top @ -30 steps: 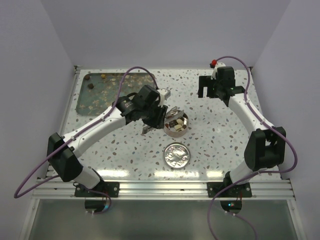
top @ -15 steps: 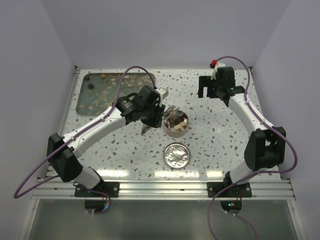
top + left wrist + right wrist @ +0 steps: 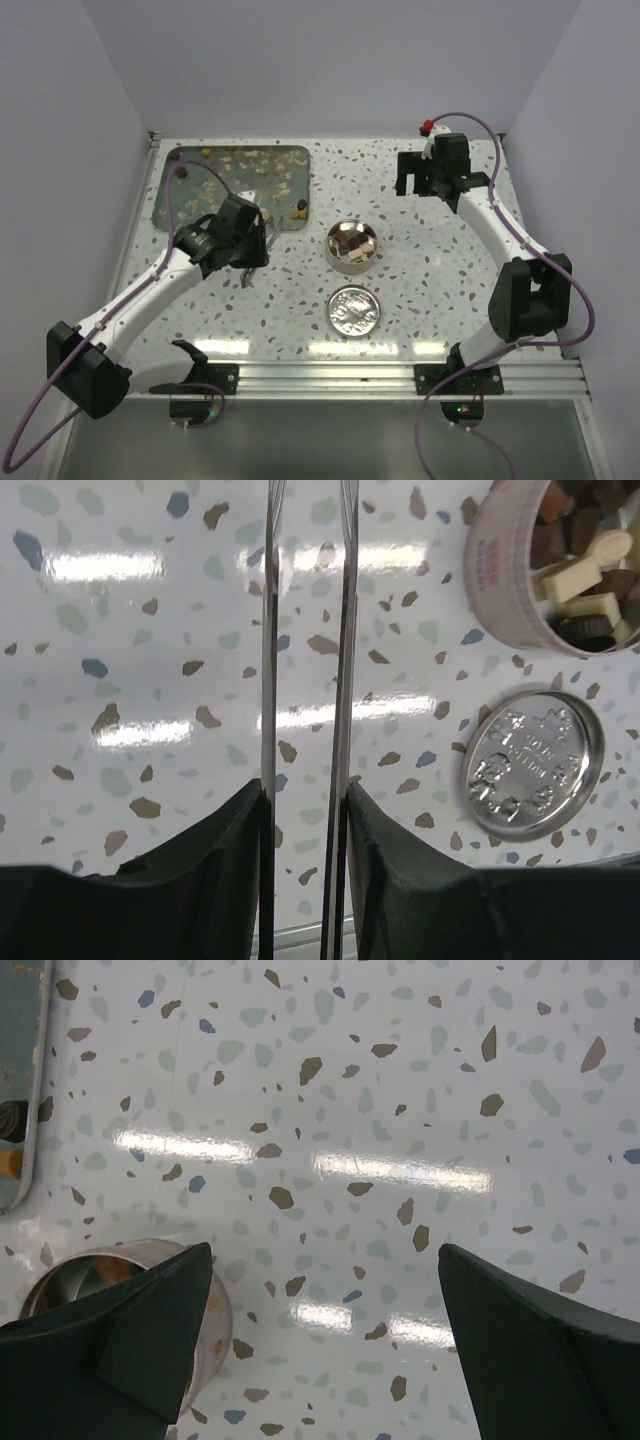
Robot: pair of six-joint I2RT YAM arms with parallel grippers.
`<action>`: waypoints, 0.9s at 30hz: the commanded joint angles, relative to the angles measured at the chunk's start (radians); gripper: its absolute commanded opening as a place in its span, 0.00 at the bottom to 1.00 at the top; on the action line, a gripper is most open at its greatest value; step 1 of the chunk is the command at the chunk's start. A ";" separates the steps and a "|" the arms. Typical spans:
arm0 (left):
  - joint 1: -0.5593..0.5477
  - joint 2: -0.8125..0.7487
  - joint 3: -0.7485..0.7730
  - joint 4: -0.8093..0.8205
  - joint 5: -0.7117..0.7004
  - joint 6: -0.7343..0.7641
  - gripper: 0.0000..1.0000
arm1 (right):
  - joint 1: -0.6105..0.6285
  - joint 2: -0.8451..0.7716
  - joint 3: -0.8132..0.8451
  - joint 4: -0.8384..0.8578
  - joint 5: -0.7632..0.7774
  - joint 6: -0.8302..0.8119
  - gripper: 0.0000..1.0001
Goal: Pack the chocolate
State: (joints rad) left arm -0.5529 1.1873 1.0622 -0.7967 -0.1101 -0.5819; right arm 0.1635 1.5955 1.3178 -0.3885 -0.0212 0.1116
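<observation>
The round metal tin point(image 3: 352, 262) stands mid-table and holds brown and cream chocolate point(image 3: 352, 248); the left wrist view shows the tin point(image 3: 497, 590) and its chocolate point(image 3: 577, 572) at top right. More chocolate lumps point(image 3: 184, 172) lie in the tray, one brown lump point(image 3: 300, 210) at its right front corner. My left gripper point(image 3: 248, 276) hangs over bare table left of the tin, its thin metal blades point(image 3: 306, 630) slightly apart with nothing between them. My right gripper point(image 3: 414, 186) is wide open and empty point(image 3: 325, 1340) at the back right.
The tin's embossed lid point(image 3: 354, 309) lies flat in front of the tin and also shows in the left wrist view point(image 3: 533, 763). The dark tray point(image 3: 165, 215) with crumbs fills the back left. The tin's wall point(image 3: 222, 1332) shows beside my right gripper's left finger.
My left arm has swung left, away from the tin, to the table in front of the tray. The right arm, the tin and the lid have not moved.
</observation>
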 commanded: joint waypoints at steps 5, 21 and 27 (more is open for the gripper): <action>-0.001 -0.188 -0.204 -0.010 -0.169 -0.234 0.40 | -0.001 -0.016 0.001 0.025 -0.022 0.000 0.98; 0.007 -0.176 -0.429 0.102 -0.155 -0.311 0.43 | -0.001 -0.020 -0.028 0.036 -0.031 0.007 0.98; 0.050 -0.109 -0.490 0.175 -0.146 -0.263 0.45 | 0.001 -0.028 -0.037 0.034 -0.026 0.000 0.98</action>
State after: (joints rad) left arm -0.5331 1.0534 0.5934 -0.7086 -0.2417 -0.8680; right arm 0.1635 1.5967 1.2823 -0.3779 -0.0444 0.1120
